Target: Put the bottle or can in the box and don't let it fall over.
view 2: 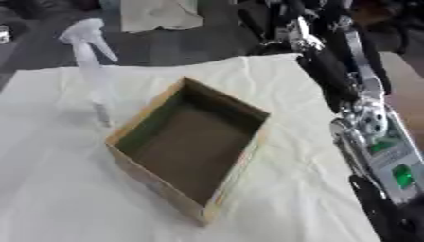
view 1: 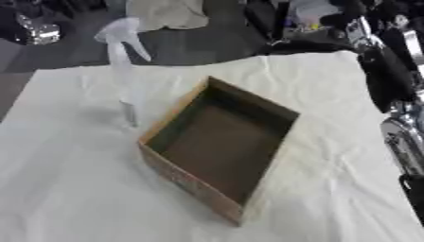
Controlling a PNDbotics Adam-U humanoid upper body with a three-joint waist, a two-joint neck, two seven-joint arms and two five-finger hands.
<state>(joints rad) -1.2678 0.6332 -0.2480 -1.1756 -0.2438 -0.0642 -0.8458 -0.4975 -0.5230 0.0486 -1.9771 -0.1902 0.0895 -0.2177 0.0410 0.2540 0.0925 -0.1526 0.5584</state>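
Observation:
A clear spray bottle (view 1: 124, 80) with a white trigger head stands upright on the white cloth, just left of the box's far-left corner. The brown cardboard box (view 1: 187, 182) lies open-topped and turned at an angle in the middle of the table, with nothing inside. My right arm (view 2: 364, 108) comes down the right edge from the upper corner, silver and black with a green label. Its dark hand (view 2: 383, 208) shows only in part at the lower right, well away from the bottle and box. My left hand shows small at the upper-left corner.
The white wrinkled cloth (view 1: 66, 179) covers the whole table. Beyond the far edge is a dark floor with clutter and a pale cloth bundle (view 1: 170, 13). Open cloth lies left of and in front of the box.

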